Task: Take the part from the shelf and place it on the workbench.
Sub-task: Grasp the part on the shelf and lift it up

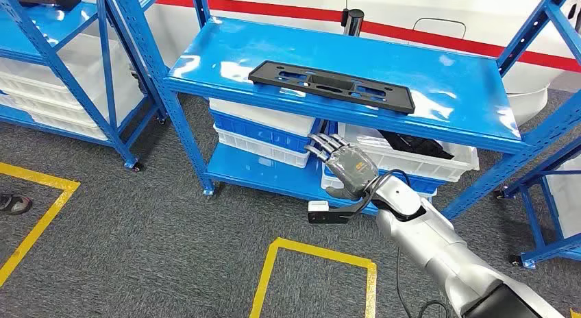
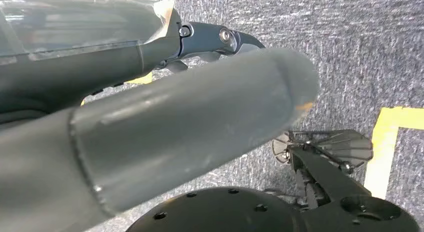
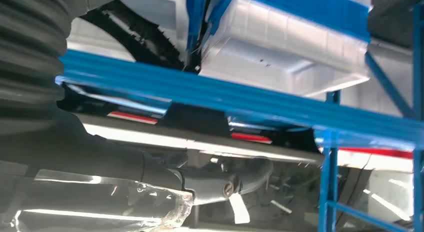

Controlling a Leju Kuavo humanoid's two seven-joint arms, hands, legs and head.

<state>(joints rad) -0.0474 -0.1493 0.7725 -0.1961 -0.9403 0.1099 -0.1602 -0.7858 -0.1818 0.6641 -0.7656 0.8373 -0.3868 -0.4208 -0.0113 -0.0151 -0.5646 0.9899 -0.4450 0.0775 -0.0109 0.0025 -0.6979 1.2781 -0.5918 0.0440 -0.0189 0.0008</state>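
Right hand (image 1: pixel 344 166) hangs empty with fingers spread below the shelf (image 1: pixel 438 92) edge — the black part (image 1: pixel 331 85) lies untouched above — left hand's (image 2: pixel 165 137) grasp unreadable.

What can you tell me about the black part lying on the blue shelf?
The black part is a long, flat rectangular plate, seemingly moulded plastic, with slots, cut-outs and a recessed middle. It lies flat on the blue shelf, near the front edge, its long side skewed slightly to that edge. Nothing else touches it; the right hand is below, empty.

Glossy blue shelf (image 1: pixel 452 85) — matt black part (image 1: pixel 331 86).
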